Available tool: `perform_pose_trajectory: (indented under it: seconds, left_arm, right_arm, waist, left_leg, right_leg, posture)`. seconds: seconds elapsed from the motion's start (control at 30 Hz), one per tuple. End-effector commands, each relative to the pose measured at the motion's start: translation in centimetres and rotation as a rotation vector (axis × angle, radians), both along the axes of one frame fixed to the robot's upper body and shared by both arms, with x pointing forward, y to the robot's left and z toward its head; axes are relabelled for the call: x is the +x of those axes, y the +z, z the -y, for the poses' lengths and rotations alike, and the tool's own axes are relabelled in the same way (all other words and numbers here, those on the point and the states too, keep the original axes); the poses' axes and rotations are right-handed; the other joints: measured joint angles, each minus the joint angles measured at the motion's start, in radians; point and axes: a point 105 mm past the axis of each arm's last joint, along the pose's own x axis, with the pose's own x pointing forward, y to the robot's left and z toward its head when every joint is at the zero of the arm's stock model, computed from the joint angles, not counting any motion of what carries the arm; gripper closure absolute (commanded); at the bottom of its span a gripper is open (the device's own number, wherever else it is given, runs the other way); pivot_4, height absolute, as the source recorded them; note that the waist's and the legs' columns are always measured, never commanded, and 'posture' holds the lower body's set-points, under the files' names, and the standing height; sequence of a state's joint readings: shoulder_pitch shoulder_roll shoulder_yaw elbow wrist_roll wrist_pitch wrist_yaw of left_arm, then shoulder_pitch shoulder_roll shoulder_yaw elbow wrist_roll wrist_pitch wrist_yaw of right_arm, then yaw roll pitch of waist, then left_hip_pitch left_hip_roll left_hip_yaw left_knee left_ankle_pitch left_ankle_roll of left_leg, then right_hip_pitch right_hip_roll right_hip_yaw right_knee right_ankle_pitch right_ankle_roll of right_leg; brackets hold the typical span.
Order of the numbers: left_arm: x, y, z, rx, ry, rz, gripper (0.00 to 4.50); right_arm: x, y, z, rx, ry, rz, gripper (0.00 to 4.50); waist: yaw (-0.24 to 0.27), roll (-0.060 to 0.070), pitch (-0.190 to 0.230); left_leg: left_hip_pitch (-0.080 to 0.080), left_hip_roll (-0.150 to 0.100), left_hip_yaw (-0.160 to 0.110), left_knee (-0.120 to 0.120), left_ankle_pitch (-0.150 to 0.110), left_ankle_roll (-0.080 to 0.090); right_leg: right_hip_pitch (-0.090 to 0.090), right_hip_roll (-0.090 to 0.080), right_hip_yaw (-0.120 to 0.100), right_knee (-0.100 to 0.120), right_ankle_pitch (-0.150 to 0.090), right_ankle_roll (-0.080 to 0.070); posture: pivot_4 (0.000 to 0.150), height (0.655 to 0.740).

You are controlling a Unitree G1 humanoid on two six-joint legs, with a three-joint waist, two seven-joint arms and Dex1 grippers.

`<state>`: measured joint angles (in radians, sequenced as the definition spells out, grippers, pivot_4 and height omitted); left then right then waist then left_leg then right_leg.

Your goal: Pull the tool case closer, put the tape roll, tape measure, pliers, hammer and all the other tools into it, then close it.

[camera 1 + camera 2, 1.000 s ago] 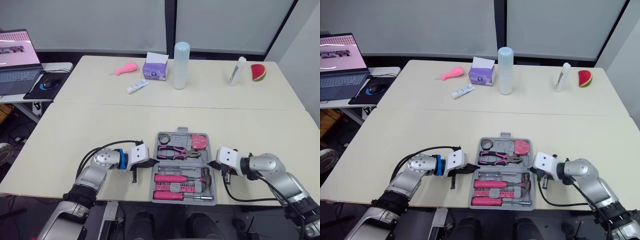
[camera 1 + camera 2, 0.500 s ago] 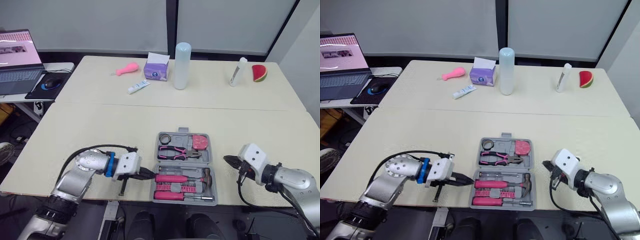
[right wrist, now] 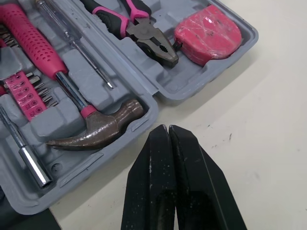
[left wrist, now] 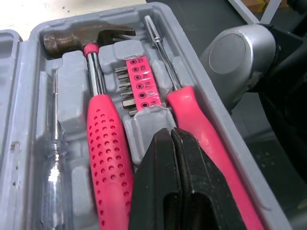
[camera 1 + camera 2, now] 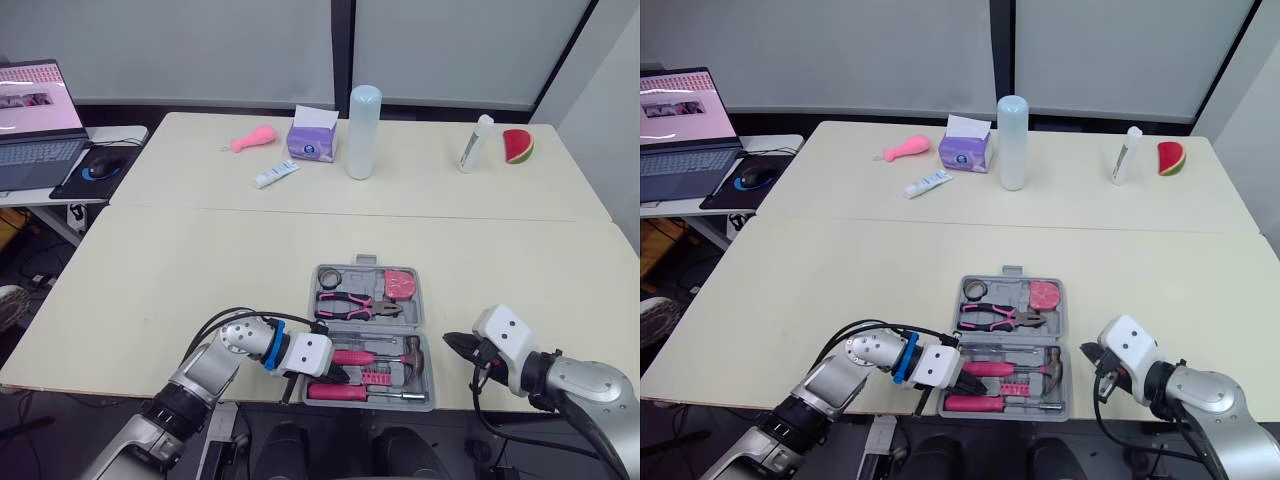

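Grey plastic, the tool case (image 3: pixel 201 82) lies open at the bench's (image 5: pixel 200 260) near edge, holding the hammer (image 3: pixel 96 127), pliers (image 3: pixel 144 40), tape measure (image 3: pixel 208 33) and tape roll (image 5: pixel 330 275). We see the left gripper (image 4: pixel 171 132) over the case's near half, fingers pressed together. The right gripper (image 3: pixel 168 128), fingers likewise together, sits just beside the case's right side.

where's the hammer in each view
left eye: hammer in the tool case's near half, head to the robot's right
right eye: hammer, same slot
left wrist: hammer beside the pink bit strip
right wrist: hammer, head by the tool case's edge
landmark: pink bit strip alongside its shaft
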<state>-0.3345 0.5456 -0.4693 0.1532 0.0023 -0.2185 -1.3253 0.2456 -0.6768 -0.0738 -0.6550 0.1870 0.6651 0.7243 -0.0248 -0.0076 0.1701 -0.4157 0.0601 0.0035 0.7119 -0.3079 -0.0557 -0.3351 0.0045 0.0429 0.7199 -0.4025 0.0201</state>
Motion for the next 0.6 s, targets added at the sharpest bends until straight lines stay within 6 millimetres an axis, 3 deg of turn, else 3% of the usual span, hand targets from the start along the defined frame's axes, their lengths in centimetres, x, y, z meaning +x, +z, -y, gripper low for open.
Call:
perform_pose_trajectory:
  seconds: [0.03, 0.17, 0.37, 0.6]
  left_arm:
    - [-0.1, -1.0, -0.1, 0.040, -0.004, 0.003, 4.48]
    - [0.0, -1.4, -0.1, 0.060, 0.004, 0.003, 4.48]
    - [-0.2, -1.7, -0.1, 0.078, 0.004, -0.006, 4.50]
    - [-0.4, -2.0, -0.2, 0.099, 0.004, -0.018, 4.50]
  right_arm:
    - [0.0, 0.9, -0.2, 0.001, 0.003, 0.024, 4.50]
    - [0.2, 0.6, 0.2, 0.067, -0.070, -0.084, 4.50]
    - [1.9, 2.2, 0.3, 0.181, -0.086, -0.153, 3.30]
    - [6.8, 3.9, -0.1, 0.221, -0.104, -0.224, 1.75]
  waist:
    - [0.000, 0.001, -0.001]
    - [0.000, 0.002, -0.004]
    - [0.000, 0.003, -0.006]
    - [-0.001, 0.003, -0.007]
  left_leg:
    - [0.000, 0.000, 0.000, 0.000, 0.000, 0.000]
    - [0.000, 0.000, 0.000, 0.000, 0.000, 0.000]
    - [0.001, 0.000, 0.000, 0.000, 0.000, 0.000]
    - [0.001, 0.000, 0.000, 0.000, 0.000, 0.001]
  right_leg:
    - [0.000, 0.000, 0.000, 0.000, 0.000, 0.000]
    - [0.001, 0.000, 0.000, 0.000, 0.000, 0.000]
    - [0.002, 0.000, 0.000, 0.000, 0.000, 0.000]
    - [0.002, 0.000, 0.001, 0.000, 0.000, 0.000]
  posture:
    - [0.150, 0.7075]
    - [0.150, 0.7075]
    - [0.150, 0.7075]
    - [0.150, 0.7075]
